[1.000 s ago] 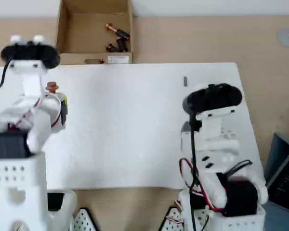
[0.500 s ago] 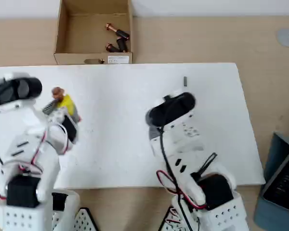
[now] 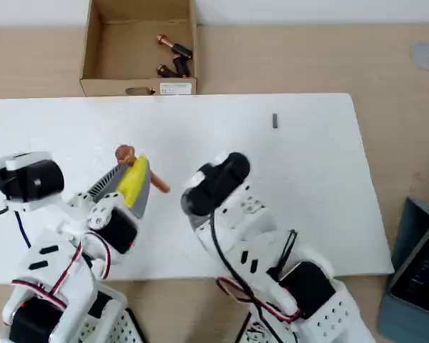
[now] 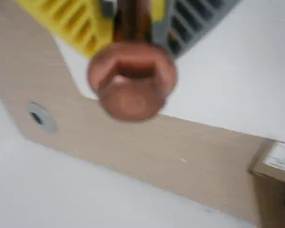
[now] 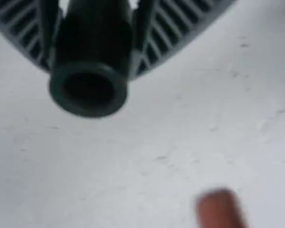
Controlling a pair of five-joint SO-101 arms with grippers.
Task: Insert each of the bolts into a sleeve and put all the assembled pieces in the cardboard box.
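Change: both arms had swung in toward the middle of the white sheet (image 3: 307, 186) since a second earlier, and ended up close together.
Left pincer: the yellow-and-grey left gripper (image 4: 133, 19) was clamped on a copper-coloured metal bolt (image 4: 131, 85) (fingers tight against the shank, head poking out).
Right pincer: the grey ribbed right gripper (image 5: 92, 28) was closed around a black tubular sleeve (image 5: 89, 85), its open end facing out.
Box: the brown cardboard box (image 3: 91, 50) sat beyond the sheet, with a few assembled pieces (image 3: 175, 61) inside.

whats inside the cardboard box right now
Bolts in dark sleeves lie in the cardboard box, near its right-hand wall in the high view: at least two, maybe three. Its near wall hides the strip of floor just behind it.
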